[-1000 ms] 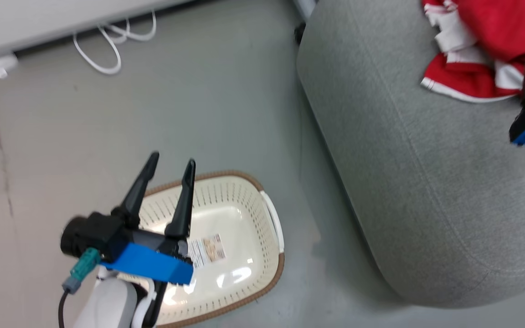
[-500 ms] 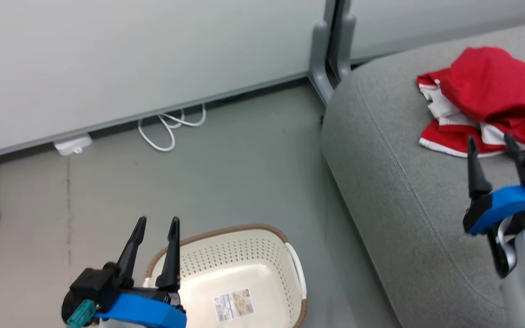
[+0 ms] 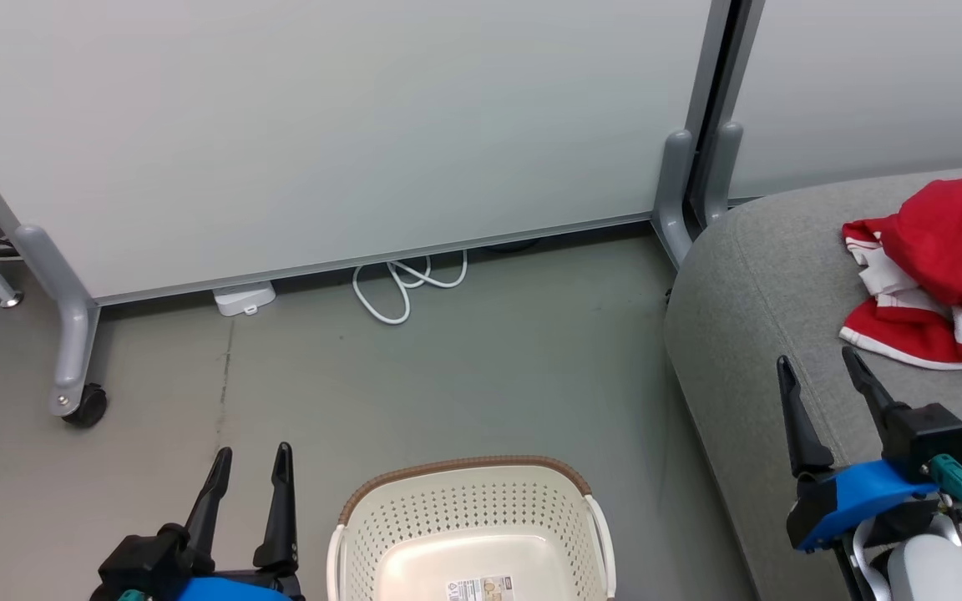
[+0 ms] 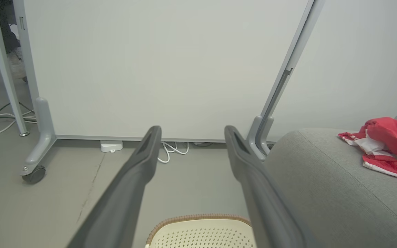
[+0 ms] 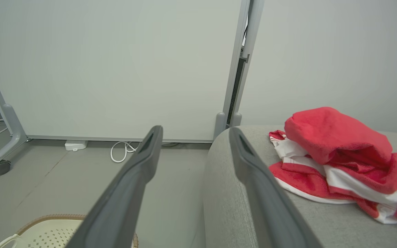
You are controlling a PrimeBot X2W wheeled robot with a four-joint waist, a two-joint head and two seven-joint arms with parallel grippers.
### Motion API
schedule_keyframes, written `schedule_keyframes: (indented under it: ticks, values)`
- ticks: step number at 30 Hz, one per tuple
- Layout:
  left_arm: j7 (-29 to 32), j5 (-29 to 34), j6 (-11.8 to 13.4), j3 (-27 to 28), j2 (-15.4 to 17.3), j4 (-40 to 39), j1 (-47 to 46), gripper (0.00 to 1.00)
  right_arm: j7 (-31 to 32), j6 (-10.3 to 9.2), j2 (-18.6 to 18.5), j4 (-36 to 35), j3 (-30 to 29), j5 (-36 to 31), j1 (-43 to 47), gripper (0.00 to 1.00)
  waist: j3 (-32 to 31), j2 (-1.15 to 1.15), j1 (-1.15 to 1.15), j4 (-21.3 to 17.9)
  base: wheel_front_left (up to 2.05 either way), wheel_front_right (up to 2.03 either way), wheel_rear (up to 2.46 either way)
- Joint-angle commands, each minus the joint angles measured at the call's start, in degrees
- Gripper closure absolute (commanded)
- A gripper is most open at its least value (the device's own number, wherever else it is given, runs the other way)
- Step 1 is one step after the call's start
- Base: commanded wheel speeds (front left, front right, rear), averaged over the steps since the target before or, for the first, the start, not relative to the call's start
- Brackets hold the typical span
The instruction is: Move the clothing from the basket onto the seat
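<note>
Crumpled red-and-white clothing (image 3: 940, 275) lies on a light-grey fabric sofa (image 3: 748, 334), right of a cream perforated plastic basket (image 3: 464, 505). The left gripper (image 3: 253, 451) and right gripper (image 3: 815, 357) flank the basket, fingers spread, empty.

A small printed label (image 3: 481, 589) is sitting on the inner floor of the basket (image 3: 464, 462), partly cut off in the head view, and its print is coming out too small to read. On the red clothing (image 3: 949, 242) only white stripes are showing, no readable letters.
</note>
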Motion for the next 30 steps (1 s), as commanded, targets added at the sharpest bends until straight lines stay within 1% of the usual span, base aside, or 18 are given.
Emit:
schedule_keyframes:
  ticks: [1, 5, 12, 22, 30]
  values:
    - [-0.15, -0.01, -0.12, 0.62, 0.36, 0.22, 0.09, 0.0, 0.36, 0.01, 0.29, -1.14, -0.19, -0.22, 1.99, 0.0, -0.48, 0.0, 0.01, 0.96, 0.0, 0.0, 0.0]
    - [-0.15, -0.47, -0.12, 0.97, 0.76, 0.8, 0.36, 0.0, 1.4, 0.01, 0.95, -3.11, 0.47, 0.51, 4.22, 0.0, -0.78, 0.0, 0.01, 1.59, 0.0, 0.0, 0.0]
    - [-0.16, -0.74, -0.12, 1.98, 0.81, 1.12, 1.17, 0.0, 2.27, 0.01, 1.86, -4.86, 1.88, 0.81, 5.92, 0.0, -1.02, 0.0, 0.01, 1.44, 0.0, 0.0, 0.0]
    - [-0.15, -0.39, -0.12, 2.35, 0.09, 0.97, 1.6, 0.0, 2.54, 0.01, 2.08, -4.65, 3.38, 1.71, 6.1, 0.0, -1.05, 0.0, 0.01, 1.65, 0.0, 0.0, 0.0]
    - [-0.15, -0.08, -0.12, 2.21, 0.25, 1.46, 1.61, 0.0, 2.33, 0.01, 2.09, -4.11, 4.0, 2.27, 6.4, 0.0, -1.28, 0.0, 0.01, 1.9, 0.0, 0.0, 0.0]
